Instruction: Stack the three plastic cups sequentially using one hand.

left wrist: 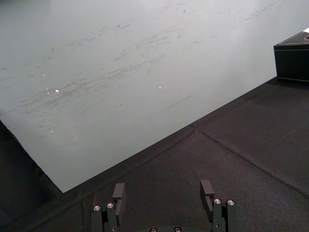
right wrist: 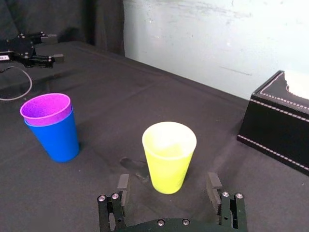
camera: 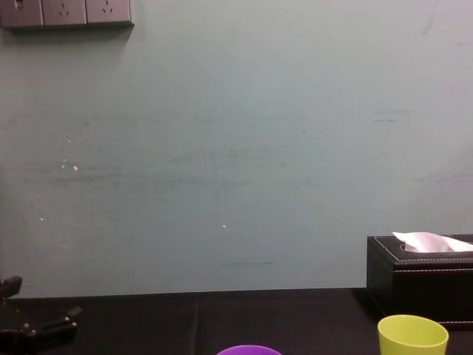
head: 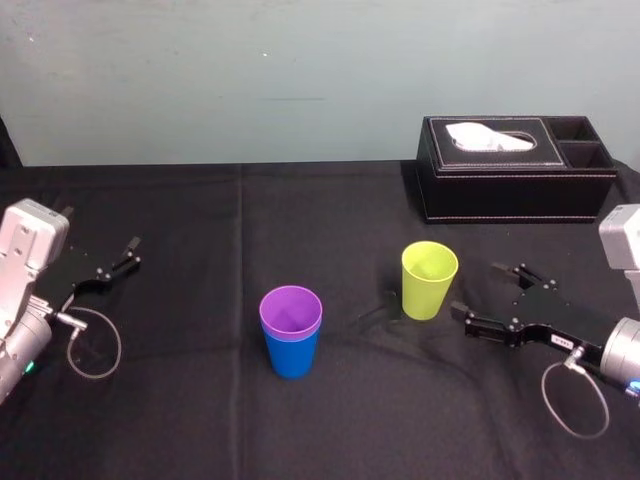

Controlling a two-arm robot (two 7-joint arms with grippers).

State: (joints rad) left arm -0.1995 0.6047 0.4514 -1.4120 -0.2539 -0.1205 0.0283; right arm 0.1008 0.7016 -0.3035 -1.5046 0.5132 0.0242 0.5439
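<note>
Near the middle of the black tablecloth [head: 200,220] stands a purple cup [head: 291,308] nested inside a blue cup [head: 292,355], the pair upright with only the purple rim above the blue one. To the robot's right of this stack and a little farther back, well apart from it, a lime yellow-green cup [head: 429,280] stands upright on its own, mouth up. Just beside that cup on its right hangs the right gripper [head: 476,288], low over the cloth with its jaws spread wide and nothing between them. From the right wrist the lime cup sits straight ahead, in line with the gap between the two fingers [right wrist: 124,182] but not touching them, as far as the head view shows. At the table's left edge rests the left gripper [head: 130,253], its jaws also apart and empty, far from every cup. Behind the lime cup, at the far right against the pale wall, sits a black tissue box [head: 515,170] with a white tissue poking up.
</note>
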